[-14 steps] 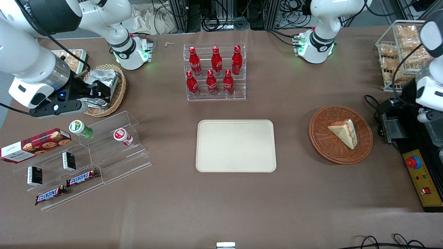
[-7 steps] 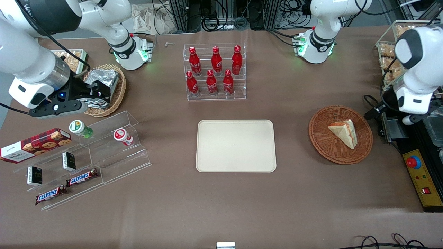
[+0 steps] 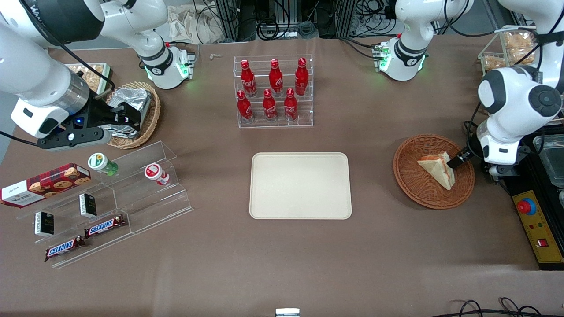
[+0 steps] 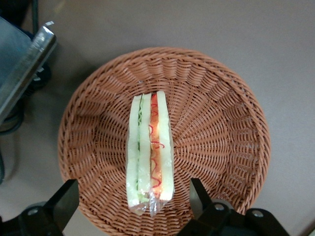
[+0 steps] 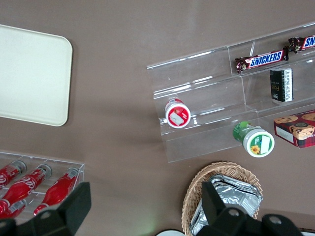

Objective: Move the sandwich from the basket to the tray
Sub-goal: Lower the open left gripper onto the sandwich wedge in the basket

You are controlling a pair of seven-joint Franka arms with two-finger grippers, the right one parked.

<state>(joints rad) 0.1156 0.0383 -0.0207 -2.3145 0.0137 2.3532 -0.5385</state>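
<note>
The small triangular wedge sandwich (image 3: 436, 169) of pale white bread is lying inside the round, shallow, reddish-brown woven wicker basket (image 3: 410, 176), which is sitting in the right part of the front frame on the brown surface (image 3: 282, 264). The wrist view is showing the sandwich (image 4: 149, 157) with its cut edge facing up, green, orange and red filling layers running between the white slices, resting on the basket (image 4: 221, 123) floor roughly at its middle. The left arm's black two-finger gripper (image 3: 458, 160) is hanging over the basket edge that faces the working arm's end of the surface, just beside the sandwich's thick end. Its fingers (image 4: 199, 194) are standing spread wide apart, one to each side of the sandwich, touching nothing. The flat rectangular cream-beige tray (image 3: 301, 186) with rounded corners and a low rim is lying at the centre of the front frame, well apart from the basket, toward the parked arm's end. Above it in that frame, a clear acrylic rack of red bottles (image 3: 273, 90) is standing farther from the front camera.
</note>
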